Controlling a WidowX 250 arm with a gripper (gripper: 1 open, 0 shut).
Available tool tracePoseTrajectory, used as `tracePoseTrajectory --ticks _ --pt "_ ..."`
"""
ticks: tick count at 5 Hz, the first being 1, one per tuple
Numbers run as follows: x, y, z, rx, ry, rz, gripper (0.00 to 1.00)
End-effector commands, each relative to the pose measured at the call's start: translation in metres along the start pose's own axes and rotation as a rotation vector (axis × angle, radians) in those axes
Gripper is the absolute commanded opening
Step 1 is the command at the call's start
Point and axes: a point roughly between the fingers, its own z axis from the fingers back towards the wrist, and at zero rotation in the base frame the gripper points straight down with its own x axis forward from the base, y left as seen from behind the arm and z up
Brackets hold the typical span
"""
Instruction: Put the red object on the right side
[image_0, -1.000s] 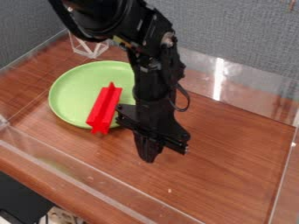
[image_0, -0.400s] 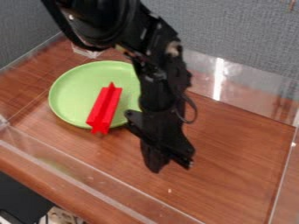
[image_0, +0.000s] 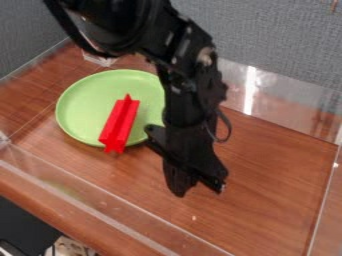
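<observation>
The red object (image_0: 119, 124), a narrow bright red bar with a ridged top, lies across the right part of the round lime-green plate (image_0: 88, 105), its near end over the plate's front rim. My gripper (image_0: 185, 186) points down at the wooden table, right of the plate and apart from the bar. Its black fingers are shut with nothing between them. The dark arm rises from it toward the upper left.
A clear plastic wall (image_0: 160, 238) rings the wooden tabletop (image_0: 267, 180), with a low front edge and taller panels at the back right (image_0: 267, 90). Grey fabric hangs behind. Bare wood lies to the right of the gripper.
The gripper has shifted a little rightward and toward the front of the table, away from the bar's near end. The red bar and plate have not moved.
</observation>
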Motion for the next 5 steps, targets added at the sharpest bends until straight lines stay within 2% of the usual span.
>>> tracePoseTrajectory --ticks 1,2,3,4,5 --pt "0.009 0.007 0.033 0.029 -0.067 0.111 0.0" --pt "0.002 0.031 0.044 0.063 -0.068 0.242 0.0" --pt "0.014 0.006 0.034 0.037 -0.063 0.13 0.0" --pt "0.017 0.009 0.028 0.031 -0.059 0.063 0.0" --pt "0.007 0.057 0.026 0.055 -0.059 0.117 0.0"
